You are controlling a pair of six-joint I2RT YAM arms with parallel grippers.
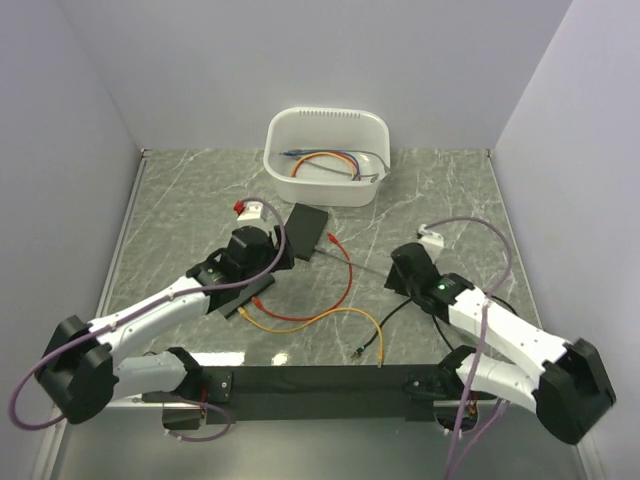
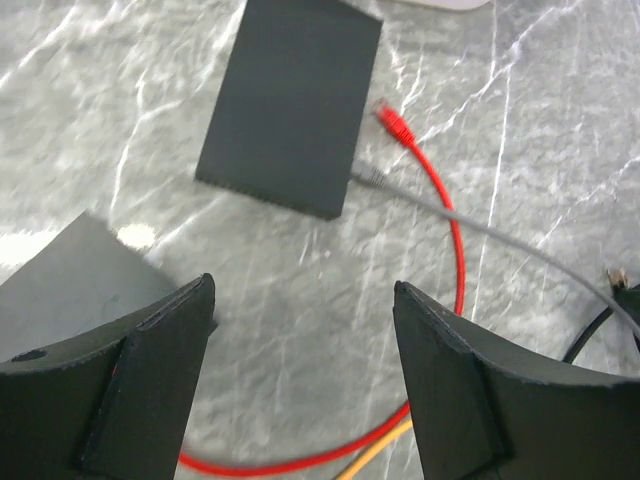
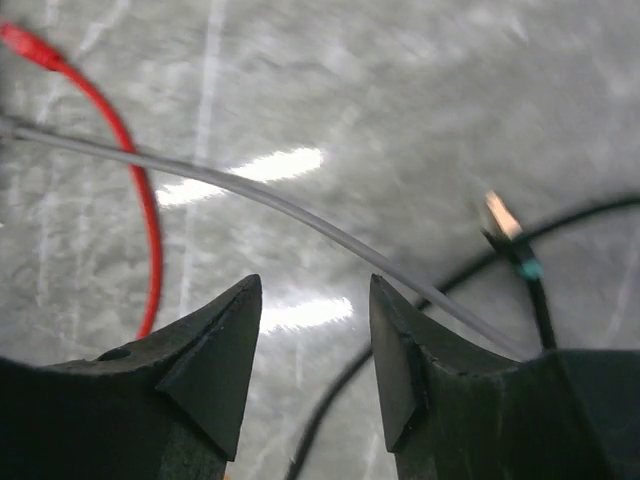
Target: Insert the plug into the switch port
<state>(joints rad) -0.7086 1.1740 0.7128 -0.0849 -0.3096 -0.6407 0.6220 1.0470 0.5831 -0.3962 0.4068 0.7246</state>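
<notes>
Two grippers are in play. On the left, the left gripper (image 2: 302,290) is hovering with jaws spread wide, gripping nothing, just short of the black switch (image 2: 290,105). The grey plug (image 2: 368,177) is lying against the switch's near corner — whether it's seated, I can't tell — with the red plug (image 2: 395,122) just beside it. The grey cable (image 3: 250,193) is trailing rightward, crossing in front of the right gripper (image 3: 315,285), whose jaws are standing apart, clamping nothing. That plug is looking light and hard-shelled with a fragile clip, and the cord floppy — so I'm judging the hold belongs on the plug body.
</notes>
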